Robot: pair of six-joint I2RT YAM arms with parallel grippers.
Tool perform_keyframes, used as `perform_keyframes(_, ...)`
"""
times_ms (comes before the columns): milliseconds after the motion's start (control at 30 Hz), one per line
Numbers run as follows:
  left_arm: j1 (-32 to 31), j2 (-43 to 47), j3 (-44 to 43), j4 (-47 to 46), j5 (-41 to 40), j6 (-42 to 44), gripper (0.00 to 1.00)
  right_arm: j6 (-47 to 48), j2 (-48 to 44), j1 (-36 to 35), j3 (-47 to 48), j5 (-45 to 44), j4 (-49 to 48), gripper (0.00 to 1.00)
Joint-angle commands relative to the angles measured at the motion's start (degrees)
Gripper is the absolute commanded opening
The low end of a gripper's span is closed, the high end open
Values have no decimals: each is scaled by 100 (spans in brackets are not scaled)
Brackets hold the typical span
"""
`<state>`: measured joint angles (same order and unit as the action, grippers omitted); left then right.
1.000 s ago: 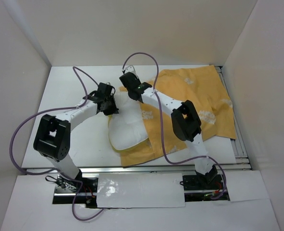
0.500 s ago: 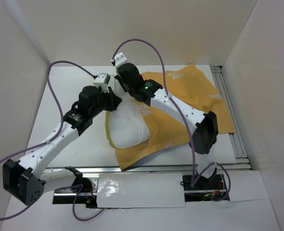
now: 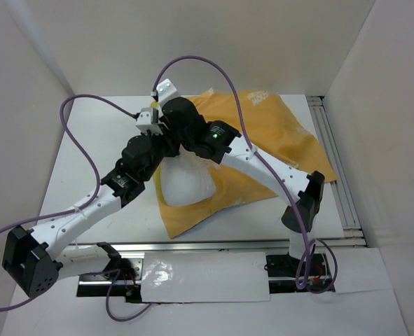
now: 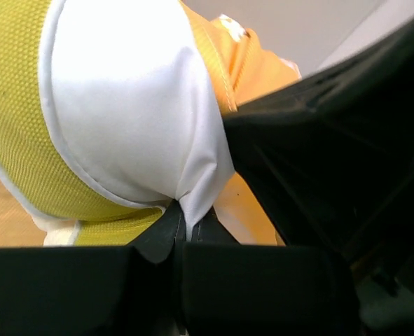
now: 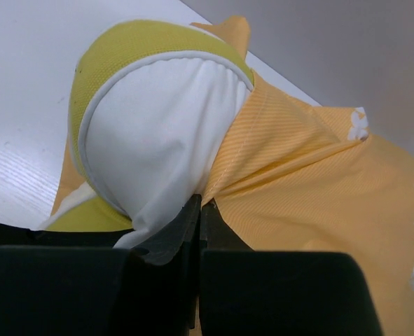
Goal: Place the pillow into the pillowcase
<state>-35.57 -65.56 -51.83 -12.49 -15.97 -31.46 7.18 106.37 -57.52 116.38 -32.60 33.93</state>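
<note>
Left gripper [image 4: 181,225] is pinching shut on a fold of the soft, plump white pillow [image 4: 122,105] with a yellow mesh edge. Right gripper [image 5: 198,210] is clamping shut on the thin mustard-orange cloth pillowcase [image 5: 319,189], gathered beside the pillow. Seemingly light and floppy, the pillow is sagging, so corner folds are probably offering the surest hold.

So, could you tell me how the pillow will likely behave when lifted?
Probably floppy: the pillow puckers where the left hand pinches it. Likely light for its size, since the left hand holds it by a small fold.
</note>
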Motion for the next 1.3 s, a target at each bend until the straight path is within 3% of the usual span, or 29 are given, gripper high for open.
perform_keyframes(0, -318, -527, 95, -1115, -134, -166, 0, -428, -143, -673, 518, 1071, -703, 0)
perform_keyframes(133, -389, -721, 155, -1019, -398, -482, 0, -428, -90, -673, 465, 791, -826, 0)
perform_keyframes(167, -389, -721, 156, -897, -503, -640, 4, -428, -90, -673, 395, 590, -827, 0)
perform_keyframes(267, -389, -660, 156, -54, -871, -852, 29, -629, -37, -402, 80, 535, -905, 0)
perform_keyframes(300, -389, -590, 156, 122, -934, -853, 45, -691, -37, -314, -9, 596, -906, 0)
perform_keyframes(400, -389, -458, 42, 1079, -1338, -800, 71, -981, 156, 55, -132, 877, -845, 0)
perform_keyframes(433, -389, -458, -28, 1569, -1435, -800, 88, -1051, 269, 143, -133, 956, -844, 0)
perform_keyframes(467, -389, -371, -29, 1783, -1592, -800, 99, -1104, 271, 283, -229, 1131, -844, 2)
perform_keyframes(700, -196, 130, 314, 3146, -1699, -1239, 100, -1412, 551, 663, -976, 2160, -1116, 6)
perform_keyframes(800, -144, 692, 779, 3218, -1367, -1310, 100, -1412, 823, 716, -1029, 2346, -1170, 6)
perform_keyframes(900, -143, 1307, 1271, 3279, -1110, -1433, 100, -1412, 999, 716, -907, 2486, -1091, 12)
perform_keyframes(1033, -29, 1975, 1684, 3630, -945, -1600, 100, -1412, 1263, 768, -854, 2740, -968, 10)
perform_keyframes(1167, -29, 2038, 2062, 3395, -444, -1661, 100, -1412, 1264, 768, -976, 2882, -976, 8)
perform_keyframes(1200, -29, 2038, 2350, 2950, -77, -1722, 100, -1412, 1264, 768, -1037, 2882, -1055, 8)
perform_keyframes(1267, -29, 1828, 2633, 2351, 364, -1723, 100, -1412, 1211, 768, -1169, 2882, -1055, 17)
